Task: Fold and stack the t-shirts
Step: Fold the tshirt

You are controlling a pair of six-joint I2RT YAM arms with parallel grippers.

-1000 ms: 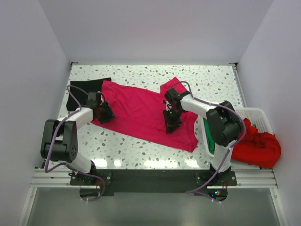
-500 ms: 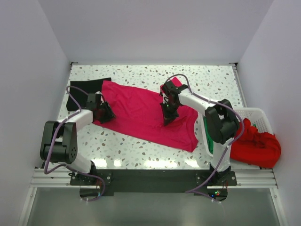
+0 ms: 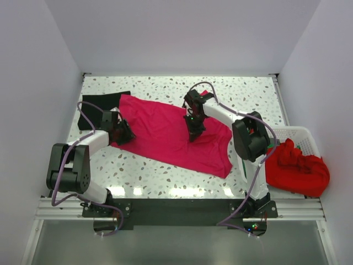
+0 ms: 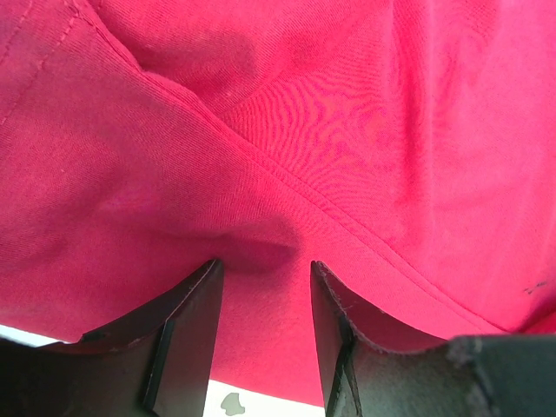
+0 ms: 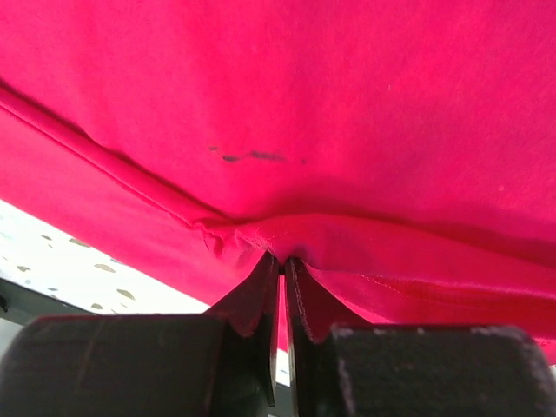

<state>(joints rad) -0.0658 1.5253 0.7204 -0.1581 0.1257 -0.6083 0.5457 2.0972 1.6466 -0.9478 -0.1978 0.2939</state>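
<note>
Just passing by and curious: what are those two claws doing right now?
Left gripper: open, fingers apart, resting on the pink t-shirt.
Right gripper: closed, pinching a fold of the pink t-shirt.

My gripper (image 5: 280, 261), at 6 o'clock, jaws nearly together, pinches a raised hem fold of the magenta-pink t-shirt (image 5: 347, 87), which fills the view; speckled table (image 5: 61, 248) shows at 8 o'clock.

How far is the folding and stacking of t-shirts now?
No stack shows yet. In hand: the pink t-shirt lies spread out; the right gripper pinches its cloth, the left gripper rests open on its other side. Left: fold it, likely also the red t-shirt at the basket, then stack.
</note>
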